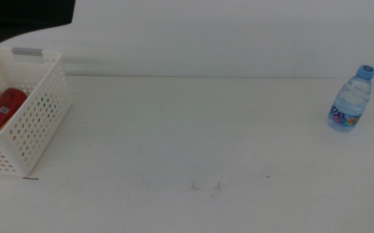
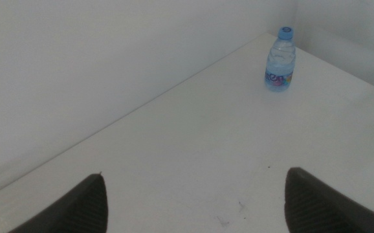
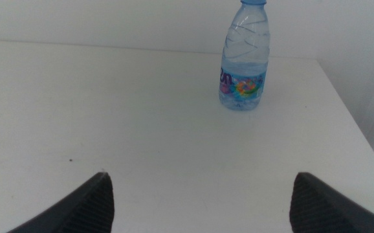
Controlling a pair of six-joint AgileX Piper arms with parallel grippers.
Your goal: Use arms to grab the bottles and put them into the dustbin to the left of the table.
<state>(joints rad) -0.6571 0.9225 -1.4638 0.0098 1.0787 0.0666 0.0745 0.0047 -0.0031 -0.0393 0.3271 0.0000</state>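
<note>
Right gripper (image 3: 200, 207) jaws spread wide, nothing between them; it hangs above the table (image 1: 187, 129), facing the water bottle (image 3: 244, 58) at 12 o'clock. Left gripper (image 2: 193, 204) equally wide, empty, with the same bottle far off at 1 o'clock. Bottle: clear ribbed plastic, blue cap, upright near the table's right edge. Red can (image 1: 2, 110) lies inside the white perforated dustbin (image 1: 41, 116) at the table's left end.

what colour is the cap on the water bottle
Light blue. The cap on the water bottle shows best in the middle view; the right wrist view crops it.
</note>
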